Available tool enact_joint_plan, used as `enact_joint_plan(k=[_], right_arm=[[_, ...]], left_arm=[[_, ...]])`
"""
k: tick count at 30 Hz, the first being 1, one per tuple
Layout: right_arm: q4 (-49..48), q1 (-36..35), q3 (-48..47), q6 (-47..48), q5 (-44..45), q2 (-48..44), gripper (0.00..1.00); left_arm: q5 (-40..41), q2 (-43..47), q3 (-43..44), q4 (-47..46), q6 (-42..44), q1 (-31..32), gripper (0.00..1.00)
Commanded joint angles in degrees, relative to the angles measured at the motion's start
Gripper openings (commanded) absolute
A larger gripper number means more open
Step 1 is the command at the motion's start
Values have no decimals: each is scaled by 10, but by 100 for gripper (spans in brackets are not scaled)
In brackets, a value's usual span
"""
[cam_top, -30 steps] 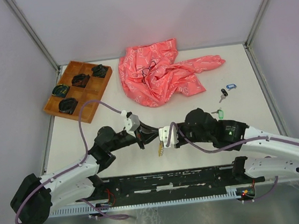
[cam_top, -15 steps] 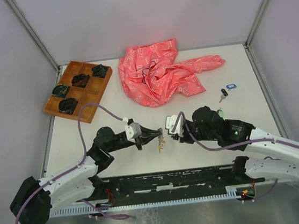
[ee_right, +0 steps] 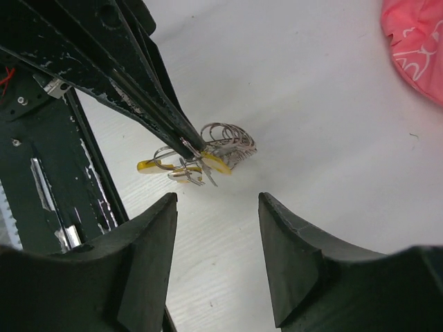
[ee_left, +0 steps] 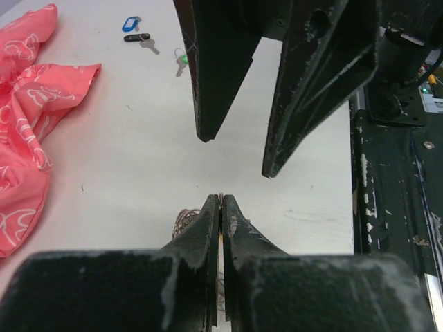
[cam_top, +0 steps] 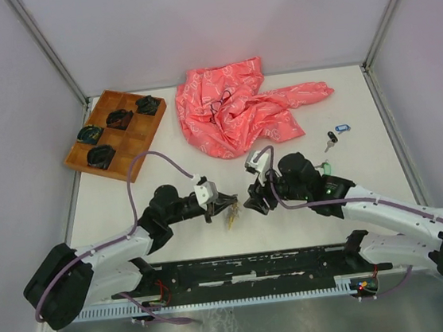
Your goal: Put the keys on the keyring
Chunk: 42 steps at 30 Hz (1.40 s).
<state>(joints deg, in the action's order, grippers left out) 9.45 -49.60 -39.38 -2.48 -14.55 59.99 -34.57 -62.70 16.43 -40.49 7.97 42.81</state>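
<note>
Pinching the keyring point(ee_right: 228, 135) with its yellow key point(ee_right: 154, 166) over the white table point(cam_top: 367, 109), the left gripper point(ee_left: 220, 198) is clamped tight. The right gripper point(ee_right: 216, 199) faces it, jaws spread and empty. Farther right lie a green key point(ee_left: 181, 66), black key point(cam_top: 330, 137) and blue key point(cam_top: 342, 128). Beyond them sit a crumpled pink plastic sheet point(cam_top: 240, 116) and a wooden tray point(cam_top: 129, 167).

Grey coiled keyring point(ee_right: 230, 140), yellow-headed keys point(ee_right: 215, 163), pink white-patterned cloth point(cam_top: 258, 118).

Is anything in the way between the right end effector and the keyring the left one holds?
Nothing visible. The open right end effector faces the keyring, pinched by the left end effector, with only table surface between.
</note>
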Motion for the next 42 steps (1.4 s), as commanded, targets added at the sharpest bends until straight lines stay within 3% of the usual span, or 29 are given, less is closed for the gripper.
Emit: enact_joint_plan(k=[1, 10, 16, 22, 29, 37, 42], right_arm=[[-123, 1, 20, -95, -14, 0, 61], [-163, -35, 27, -185, 36, 25, 76], [-189, -70, 51, -220, 169, 42, 74], [-227, -87, 62, -238, 203, 74, 68], [-275, -88, 81, -223, 209, 109, 50], [-320, -88, 98, -197, 197, 129, 11], [-377, -88, 124, -177, 209, 125, 4]], left_arm=[[41, -3, 9, -41, 5, -2, 3], [102, -24, 30, -43, -36, 2, 3], [145, -26, 42, -45, -60, 12, 3], [159, -28, 51, -37, -73, 17, 3], [159, -30, 63, -21, -80, 21, 3], [134, -32, 97, 25, -108, 27, 16], [102, -28, 114, 36, -167, 37, 22]])
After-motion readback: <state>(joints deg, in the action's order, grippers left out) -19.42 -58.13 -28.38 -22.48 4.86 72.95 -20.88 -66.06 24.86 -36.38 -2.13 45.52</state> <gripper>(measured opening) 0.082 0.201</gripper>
